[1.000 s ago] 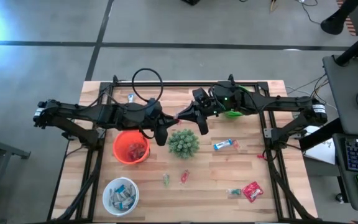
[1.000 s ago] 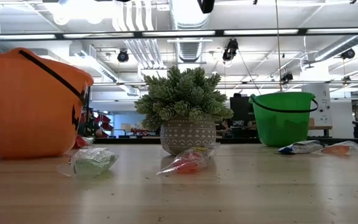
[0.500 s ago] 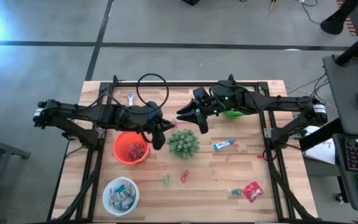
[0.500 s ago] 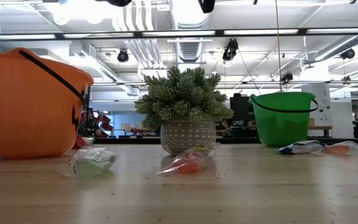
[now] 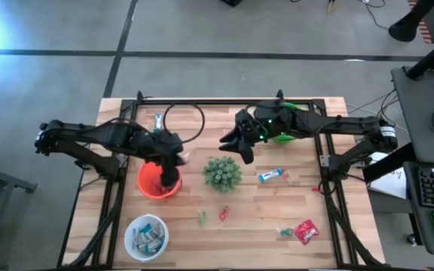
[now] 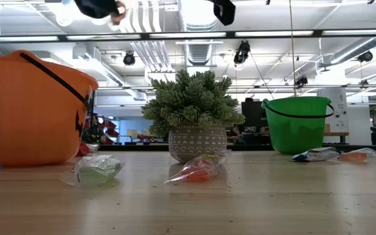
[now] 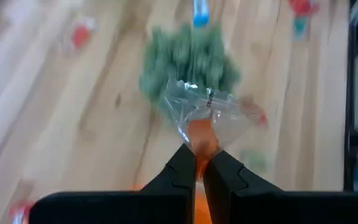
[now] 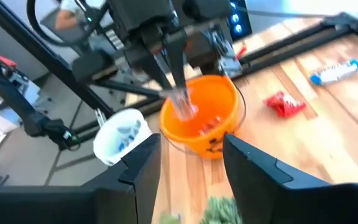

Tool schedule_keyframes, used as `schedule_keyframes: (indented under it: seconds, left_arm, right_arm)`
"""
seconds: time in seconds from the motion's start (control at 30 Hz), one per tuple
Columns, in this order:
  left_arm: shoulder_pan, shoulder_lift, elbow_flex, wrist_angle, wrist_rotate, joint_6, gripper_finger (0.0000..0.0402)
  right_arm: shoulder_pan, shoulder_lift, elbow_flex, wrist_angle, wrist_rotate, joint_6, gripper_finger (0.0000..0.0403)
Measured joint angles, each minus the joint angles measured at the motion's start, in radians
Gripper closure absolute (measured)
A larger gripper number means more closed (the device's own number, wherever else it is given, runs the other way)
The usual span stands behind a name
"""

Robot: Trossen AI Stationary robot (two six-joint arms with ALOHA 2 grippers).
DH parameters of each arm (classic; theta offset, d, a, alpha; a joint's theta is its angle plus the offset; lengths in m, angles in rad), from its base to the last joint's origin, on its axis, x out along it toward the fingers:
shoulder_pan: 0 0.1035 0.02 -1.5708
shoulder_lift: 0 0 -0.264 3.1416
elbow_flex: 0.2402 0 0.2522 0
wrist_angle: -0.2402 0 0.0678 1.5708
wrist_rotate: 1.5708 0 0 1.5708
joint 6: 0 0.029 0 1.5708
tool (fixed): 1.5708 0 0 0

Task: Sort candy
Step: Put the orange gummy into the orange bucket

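My left gripper hangs over the orange bucket, shut on a clear-wrapped orange candy. From the right wrist view, that candy dangles above the bucket's mouth. My right gripper stands open, with nothing between its fingers, above the table between the spiky plant and the green bucket. More candy lies on the table: a blue-and-white bar, a red packet, and small green and red pieces. My left gripper pinches the candy between its two fingers at the orange part by one end of the clear wrapper. The fingers point down from above. The rest of the wrapper hangs below the fingertips, clear of the bucket.
A white bowl holding several wrapped sweets sits at the near left. The potted plant stands mid-table between the buckets. A blue candy lies at the far left. Bare wood lies along the near edge.
The two grippers met above the table behind the plant. My right gripper has let go of the candy and opened. My left gripper, shut on it, has swung toward the table's left and near edge, and now hangs over the orange bucket.
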Motion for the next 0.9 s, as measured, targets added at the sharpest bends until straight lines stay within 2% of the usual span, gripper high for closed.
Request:
schedule_keyframes:
  seconds: [0.2,0.43,0.6,0.9]
  left_arm:
    - [0.0,-0.016,0.0,-0.205,0.104,0.01,0.0401]
    - [0.0,-0.02,-0.001,-0.369,0.141,0.063,0.0401]
    - [-0.001,-0.02,-0.001,-0.423,0.149,0.093,0.0401]
    - [-0.002,-0.021,-0.038,-0.433,0.241,0.185,0.04]
  right_arm:
    - [0.0,0.0,0.0,-0.107,0.064,0.0,0.0249]
    - [0.0,0.0,0.0,-0.266,0.133,0.008,0.025]
    - [0.0,0.001,0.0,-0.345,0.133,0.066,0.025]
    - [0.001,0.001,0.0,-0.515,0.131,0.133,0.025]
